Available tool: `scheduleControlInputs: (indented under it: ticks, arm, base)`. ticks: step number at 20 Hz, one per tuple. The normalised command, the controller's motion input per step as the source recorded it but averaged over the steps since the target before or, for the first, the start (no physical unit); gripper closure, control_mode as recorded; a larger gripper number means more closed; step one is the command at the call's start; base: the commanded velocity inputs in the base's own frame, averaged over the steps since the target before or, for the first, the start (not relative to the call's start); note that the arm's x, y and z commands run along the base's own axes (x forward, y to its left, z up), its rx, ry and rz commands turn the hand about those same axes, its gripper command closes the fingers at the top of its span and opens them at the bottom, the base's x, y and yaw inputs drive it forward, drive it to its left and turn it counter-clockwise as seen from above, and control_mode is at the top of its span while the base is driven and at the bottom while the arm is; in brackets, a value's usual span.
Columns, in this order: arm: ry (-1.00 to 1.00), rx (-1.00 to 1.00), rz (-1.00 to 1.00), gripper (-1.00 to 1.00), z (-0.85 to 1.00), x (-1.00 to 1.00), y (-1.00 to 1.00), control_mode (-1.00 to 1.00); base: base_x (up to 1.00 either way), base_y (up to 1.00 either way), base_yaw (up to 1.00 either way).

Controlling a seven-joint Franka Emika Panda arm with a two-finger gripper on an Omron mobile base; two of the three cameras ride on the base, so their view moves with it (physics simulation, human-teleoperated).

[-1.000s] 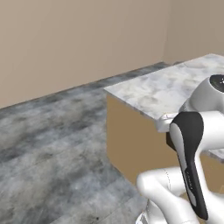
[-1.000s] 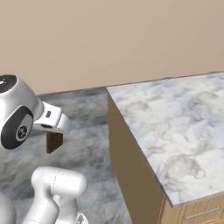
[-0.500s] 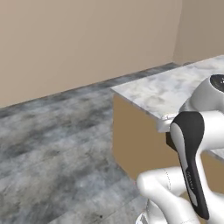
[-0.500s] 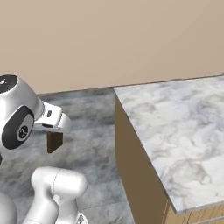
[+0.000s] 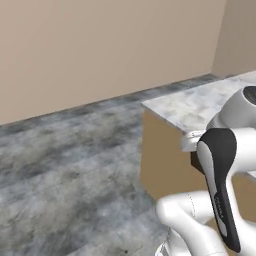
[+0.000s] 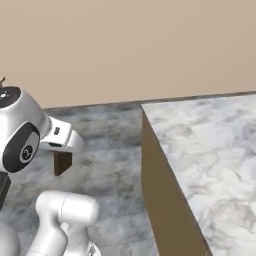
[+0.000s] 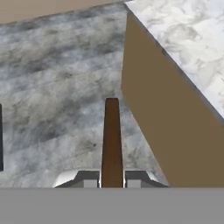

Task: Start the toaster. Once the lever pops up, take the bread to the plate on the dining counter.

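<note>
Two-finger gripper point(image 7: 112, 178) is closed tight on the small dark brown bread slice point(image 7: 112, 140), held edge-on between the fingers, above the mottled grey floor point(image 7: 52, 87). Large white-and-grey marble dining counter point(image 6: 200, 145) over light wood cabinets sits just beside it, to the right. Bread point(image 6: 62, 161) hangs under the white hand.

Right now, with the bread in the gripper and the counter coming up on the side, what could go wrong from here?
1. The bread is pinched only at its top end by the gripper, with most of the slice sticking out past the fingers, so a jolt could tilt or drop it onto the floor.
2. The bread hangs below the dining counter top, beside its wood side panel. Without lifting first, it may strike the edge.
</note>
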Motion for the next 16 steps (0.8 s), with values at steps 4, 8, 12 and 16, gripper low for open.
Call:
scheduleControlInputs:
  ticks: [4,8,12,16]
  arm:
    - [0.0,0.0,0.0,1.0,0.0,0.0,0.0,1.0]
    - [0.0,0.0,0.0,1.0,0.0,0.0,0.0,1.0]
    - [0.0,0.0,0.0,1.0,0.0,0.0,0.0,1.0]
    - [0.0,0.0,0.0,1.0,0.0,0.0,0.0,1.0]
  base:
    - [0.9,0.89,0.14]
    - [1.0,0.93,0.1]
    - [1.0,0.58,0.07]
    - [1.0,0.26,0.01]
